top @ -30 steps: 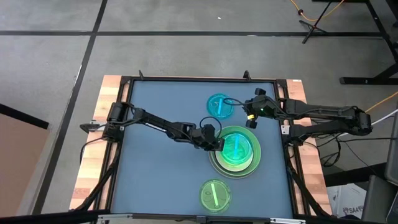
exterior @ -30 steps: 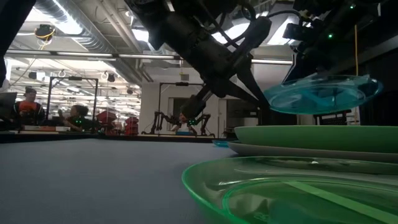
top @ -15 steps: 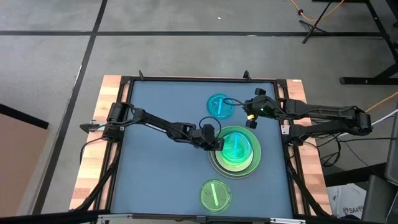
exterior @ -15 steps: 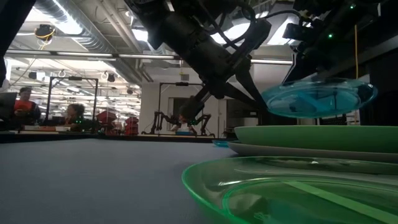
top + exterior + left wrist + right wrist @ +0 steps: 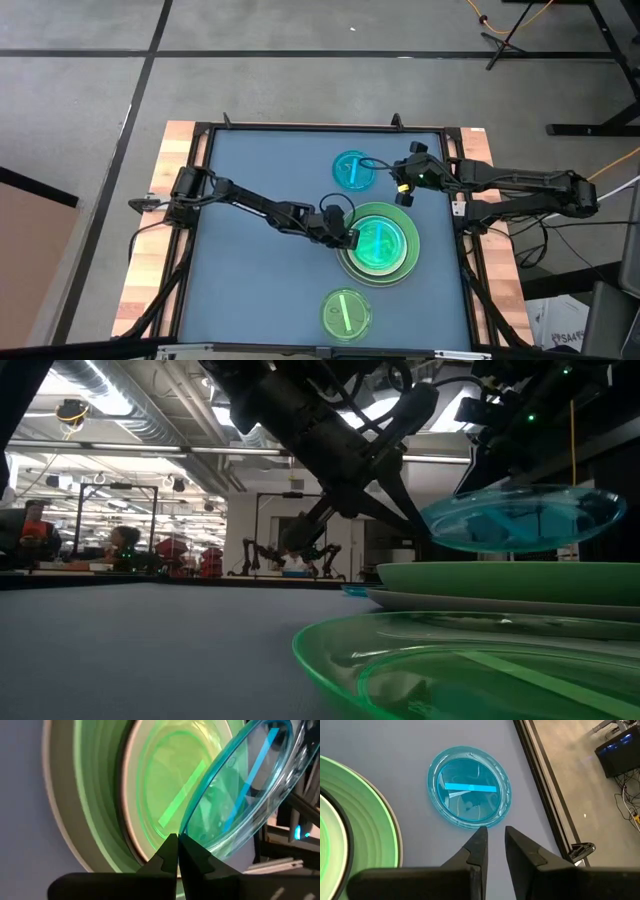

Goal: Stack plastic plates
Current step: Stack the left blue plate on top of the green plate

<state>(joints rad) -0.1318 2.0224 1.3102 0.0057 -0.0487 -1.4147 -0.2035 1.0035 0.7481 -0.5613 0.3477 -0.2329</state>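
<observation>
Blue tabletop (image 5: 260, 290): your left gripper (image 5: 177, 851) pinches a blue plate (image 5: 525, 520) by its rim, tilted above the stack (image 5: 377, 243) so it can settle on top. Your right gripper (image 5: 492, 842), fingers narrowly parted, waits above a second blue plate (image 5: 469, 786).

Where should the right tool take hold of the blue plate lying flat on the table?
At its thin raised rim, on the edge nearest the right tool, coming down from above. The blue plate lies flat on the table, so only the rim gives the fingers something to pinch. That near edge sits clear of the plate stack, though the gap toward the stack looks modest.
</observation>
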